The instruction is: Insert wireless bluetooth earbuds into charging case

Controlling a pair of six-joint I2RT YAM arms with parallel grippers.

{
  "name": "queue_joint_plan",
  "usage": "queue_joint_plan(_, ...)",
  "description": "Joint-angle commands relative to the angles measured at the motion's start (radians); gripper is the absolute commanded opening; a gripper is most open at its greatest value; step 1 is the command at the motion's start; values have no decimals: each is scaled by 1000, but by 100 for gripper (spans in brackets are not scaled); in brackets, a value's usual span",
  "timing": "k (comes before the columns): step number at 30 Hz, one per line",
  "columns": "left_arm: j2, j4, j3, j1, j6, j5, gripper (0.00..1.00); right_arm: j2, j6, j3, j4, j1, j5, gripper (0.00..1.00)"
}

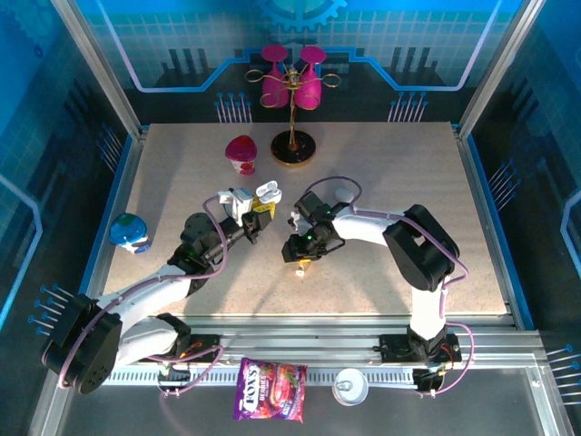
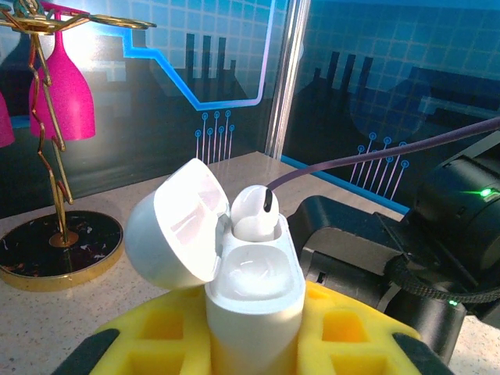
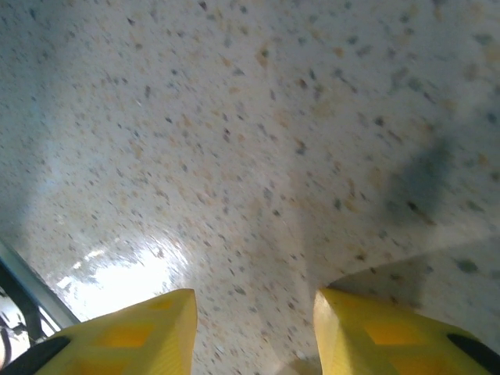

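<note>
Presently: left gripper (image 2: pixel 254 344) clamped on open charging case (image 2: pixel 255 291), seemingly steadying it upright, one earbud (image 2: pixel 254 212) seated; right gripper (image 3: pixel 254 332) parted, nothing visibly held, above table (image 3: pixel 258 133).

Earbud (image 2: pixel 254 212) stem hidden in case (image 2: pixel 254 312), base cropped — bottom edge

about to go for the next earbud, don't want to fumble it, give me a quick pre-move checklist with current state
1. Charging case clamped in left gripper: ok, it sits between the yellow fingers.
2. Lid swung open: ok.
3. One earbud in the far slot: ok; whether it is fully seated: cannot tell.
4. Near slot free: ok.
5. Right gripper open and empty: ok, bare table shows between its fingers.
6. Next earbud located: cannot tell; a white speck lies under the right gripper, too small to identify.
</note>
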State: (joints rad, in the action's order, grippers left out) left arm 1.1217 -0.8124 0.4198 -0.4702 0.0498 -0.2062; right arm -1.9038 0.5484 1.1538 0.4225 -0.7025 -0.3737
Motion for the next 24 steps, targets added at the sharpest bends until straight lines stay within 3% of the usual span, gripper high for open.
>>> queue_joint_plan(1,8,-14,15,5,-14,-18,5,49,-27,-36,94,-20,15,42)
queue_joint_plan(7,8,-10,17,5,-14,-16,5,88,-24,-79,110,-52,3,38)
queue_joint_plan(14,9,-13,19,6,-13,-22,5,129,-15,-92,133,-75,33,41)
queue_joint_plan(24,-43,9,10,6,-43,-10,5,19,2,85,315,-91,154,44)
